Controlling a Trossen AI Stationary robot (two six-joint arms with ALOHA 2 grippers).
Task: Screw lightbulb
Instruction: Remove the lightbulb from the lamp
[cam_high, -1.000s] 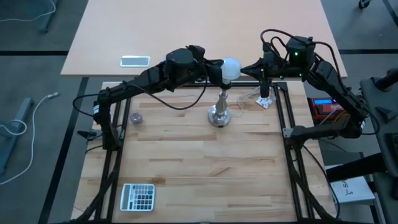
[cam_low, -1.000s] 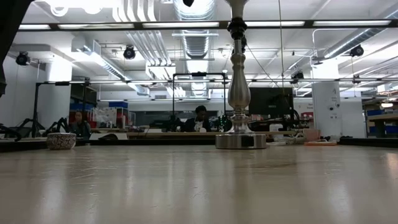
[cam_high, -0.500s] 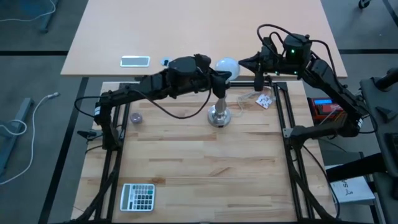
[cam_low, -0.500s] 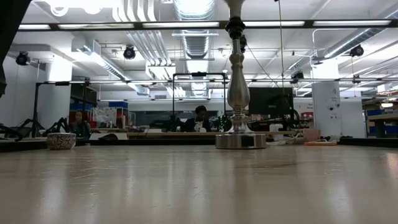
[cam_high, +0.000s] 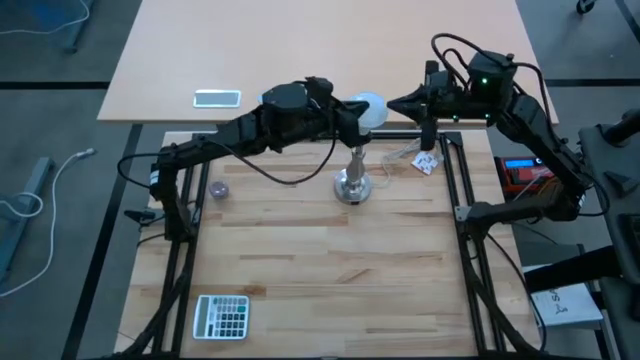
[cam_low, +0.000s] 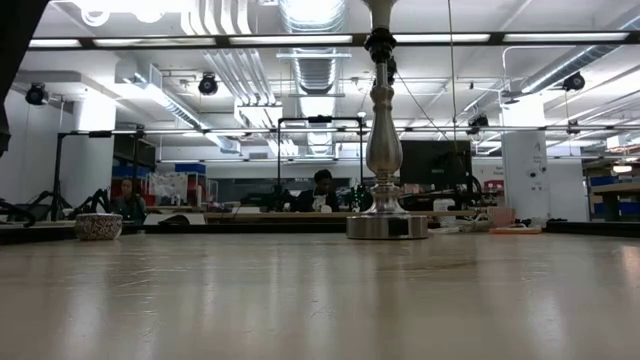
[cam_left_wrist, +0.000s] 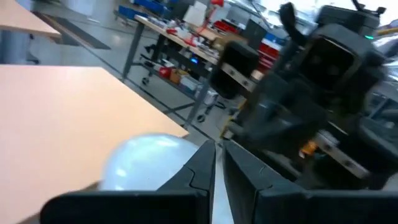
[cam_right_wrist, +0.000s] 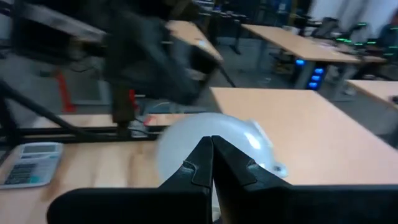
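Observation:
The white lightbulb (cam_high: 370, 103) stands high over the table's far middle, above the slim stem of the silver stand (cam_high: 353, 183), whose round base rests on the wood (cam_low: 385, 225). The bulb's screw base is hidden. My left gripper (cam_high: 352, 115) reaches in level from the left, shut, with the globe (cam_left_wrist: 146, 162) beside its fingers. My right gripper (cam_high: 392, 103) comes level from the right, shut, its tips in front of the globe (cam_right_wrist: 249, 143). My left gripper has its shut fingers (cam_left_wrist: 199, 168) lying level along the globe's left side (cam_left_wrist: 177, 155), and I cannot tell whether they touch it. My right gripper points its shut fingertips (cam_right_wrist: 202, 158) level at the globe's right side (cam_right_wrist: 186, 140); the fingers hide the spot, so touch cannot be told.
A calculator (cam_high: 221, 316) lies near the front left. A small round bowl (cam_high: 220, 188) sits at the left and a paper packet (cam_high: 425, 163) at the far right. A phone (cam_high: 217, 97) lies on the table behind. People sit in the room beyond (cam_low: 322, 190).
My left gripper has stayed beside the bulb, rising only slightly. My right gripper has stayed beside the bulb's right side, shifting only slightly. The bulb has kept its place above the stand.

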